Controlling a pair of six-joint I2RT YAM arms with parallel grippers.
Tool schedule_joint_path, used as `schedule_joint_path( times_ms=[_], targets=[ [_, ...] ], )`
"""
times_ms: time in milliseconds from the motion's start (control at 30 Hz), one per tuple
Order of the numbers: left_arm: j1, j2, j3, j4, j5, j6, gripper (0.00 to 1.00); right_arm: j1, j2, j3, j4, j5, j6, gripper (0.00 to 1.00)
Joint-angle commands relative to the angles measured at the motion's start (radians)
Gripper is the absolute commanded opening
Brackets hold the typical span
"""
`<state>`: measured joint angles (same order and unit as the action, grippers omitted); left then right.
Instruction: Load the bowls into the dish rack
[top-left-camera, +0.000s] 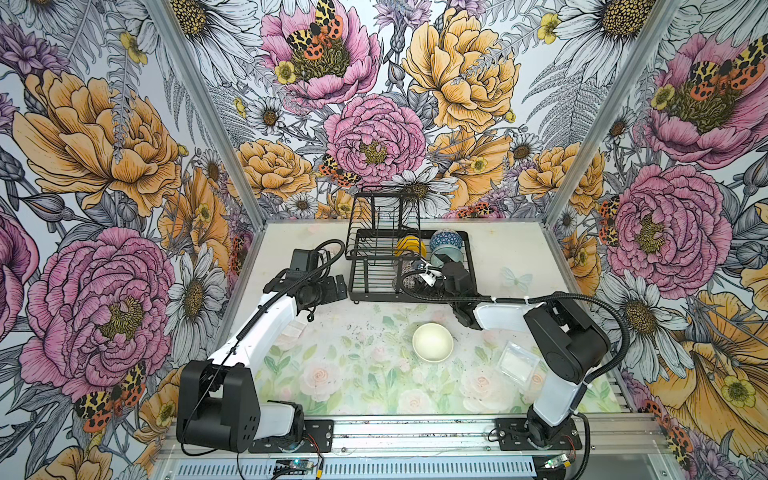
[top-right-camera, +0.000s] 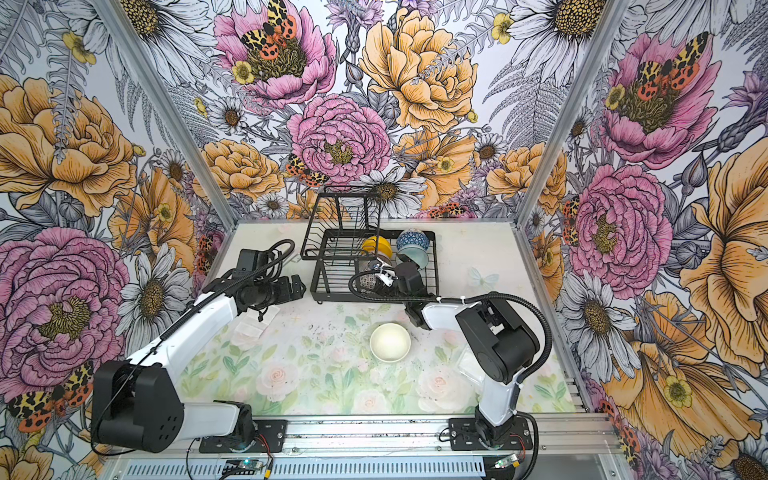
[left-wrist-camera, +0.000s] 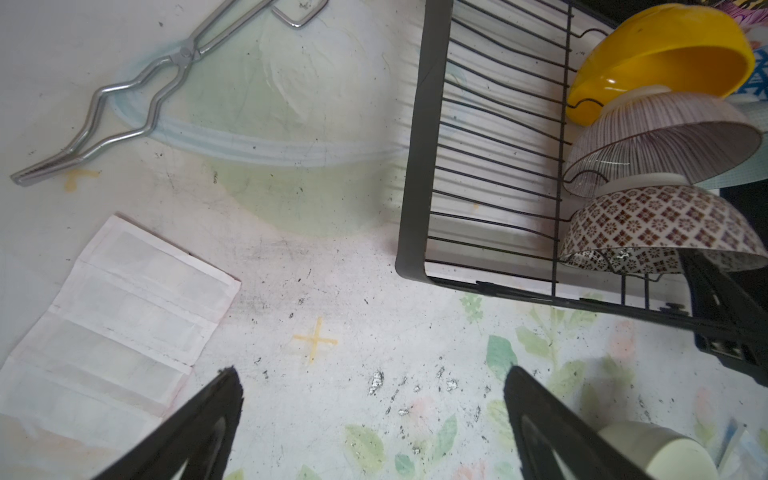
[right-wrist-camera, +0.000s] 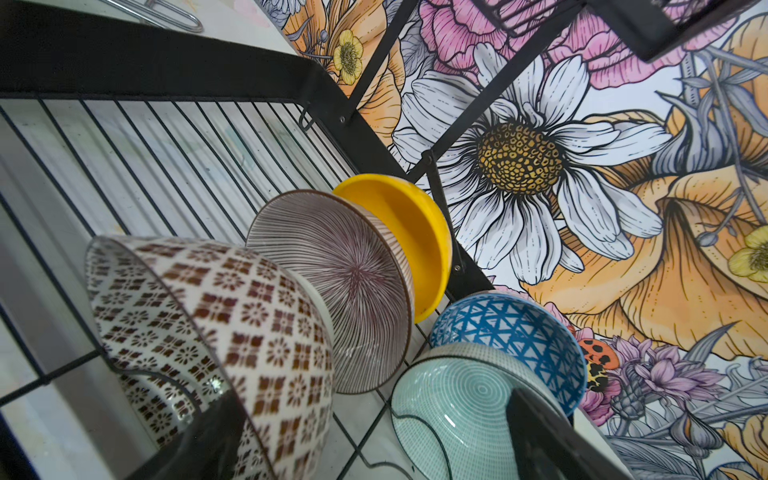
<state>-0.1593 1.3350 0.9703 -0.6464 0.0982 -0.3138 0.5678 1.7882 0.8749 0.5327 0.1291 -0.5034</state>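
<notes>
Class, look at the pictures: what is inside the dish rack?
Five bowls on edge: yellow, striped, brown-patterned, blue, teal. The right gripper hides part of the rack floor. The cream bowl sits outside, on the table.

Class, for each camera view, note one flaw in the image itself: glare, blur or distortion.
In both top views, glare washes out the cream bowl; in the left wrist view, the left pincer is soft-edged; in the right wrist view, the diamond-patterned bowl is blurred.
</notes>
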Motion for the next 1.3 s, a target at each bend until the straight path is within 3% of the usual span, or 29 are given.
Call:
schedule_joint_path(
  times_ms=[0, 200, 867, 1267],
  targets=[
    [-0.005, -0.028, 0.001, 0.021, 0.005, 0.007, 0.99, 0.001, -0.030, 0.007, -0.015, -0.022, 0.025, 1.00],
    [-0.005, -0.033, 0.002, 0.020, 0.003, 0.006, 0.99, 0.000, -0.011, 0.033, -0.024, 0.102, -0.006, 0.99],
    [-0.007, -0.008, 0.023, 0.019, 0.006, 0.009, 0.99, 0.001, -0.039, 0.024, -0.092, 0.078, -0.231, 0.99],
    [-0.009, -0.016, 0.014, 0.019, 0.002, 0.008, 0.99, 0.003, -0.115, -0.021, -0.134, 0.039, -0.208, 0.99]
  ],
)
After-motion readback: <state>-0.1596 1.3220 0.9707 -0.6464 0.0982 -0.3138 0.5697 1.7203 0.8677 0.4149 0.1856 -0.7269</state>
